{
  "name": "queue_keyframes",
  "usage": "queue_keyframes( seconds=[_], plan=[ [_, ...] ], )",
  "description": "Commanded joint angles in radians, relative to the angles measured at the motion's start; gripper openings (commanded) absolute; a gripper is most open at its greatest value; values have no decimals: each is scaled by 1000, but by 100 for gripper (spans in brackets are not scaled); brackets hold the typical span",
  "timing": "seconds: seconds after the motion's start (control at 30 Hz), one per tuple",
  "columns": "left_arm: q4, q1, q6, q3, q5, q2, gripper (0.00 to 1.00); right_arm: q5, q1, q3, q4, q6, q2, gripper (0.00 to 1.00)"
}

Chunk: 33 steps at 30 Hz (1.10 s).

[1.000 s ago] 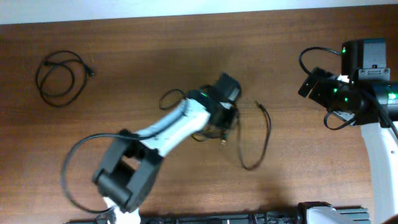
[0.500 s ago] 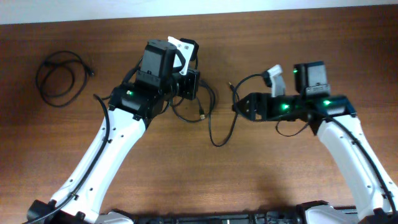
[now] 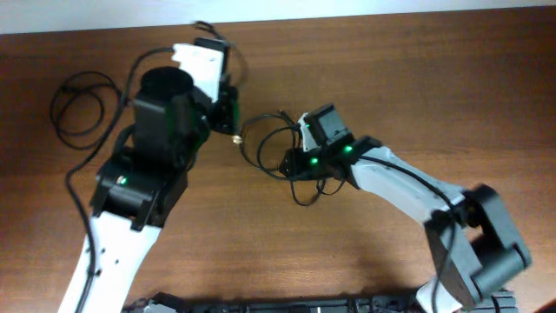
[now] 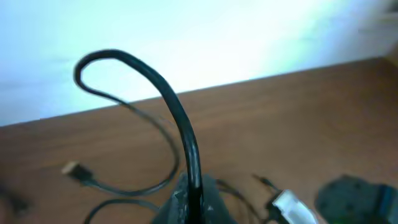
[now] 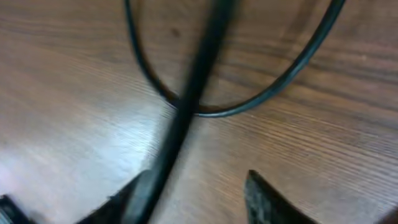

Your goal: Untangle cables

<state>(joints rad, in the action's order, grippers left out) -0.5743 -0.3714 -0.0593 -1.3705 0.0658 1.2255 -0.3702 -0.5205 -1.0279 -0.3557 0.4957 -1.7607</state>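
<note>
Brown wood-grain tabletop (image 3: pixel 434 87) fills your overhead view, with both arm bases at its near edge. Your right arm stretches from the near right corner toward the middle. The right gripper (image 3: pixel 294 163) sits low over the tangled cables (image 3: pixel 265 156), which lie about midway along the table, a little toward the far edge. From the right wrist you see its fingers (image 5: pixel 264 193) spread apart just above the wood. One blurred cord runs down beside the left-hand finger and a thinner loop curves behind it (nothing is pinched between them).

Farther out, your left arm extends from the near left corner, and the left gripper (image 3: pixel 230 117) is at the tangle's far-left side. In the left wrist view it is clamped on a cord from the tangle, which stands up out of the fingertips and arcs over into a hairpin. A tan plug (image 3: pixel 236 139) lies just beside that gripper. Near the far left corner a separate coiled cable (image 3: pixel 56 109) rests well apart from the tangle.
</note>
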Motion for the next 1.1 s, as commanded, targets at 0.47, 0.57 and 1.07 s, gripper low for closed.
queue_keyframes(
  seconds=[0.47,0.57,1.07],
  plan=[
    [4,144,-58,-8,230,80,0,-45,726,-12,-446,-264,-5,50],
    [208,170,-56,-8,229,207,0,-45,729,-12,-473,-282,-5,70],
    [618,210,-60,-8,68,777,0,-45,729,-12,-434,-282,-5,71]
  ],
)
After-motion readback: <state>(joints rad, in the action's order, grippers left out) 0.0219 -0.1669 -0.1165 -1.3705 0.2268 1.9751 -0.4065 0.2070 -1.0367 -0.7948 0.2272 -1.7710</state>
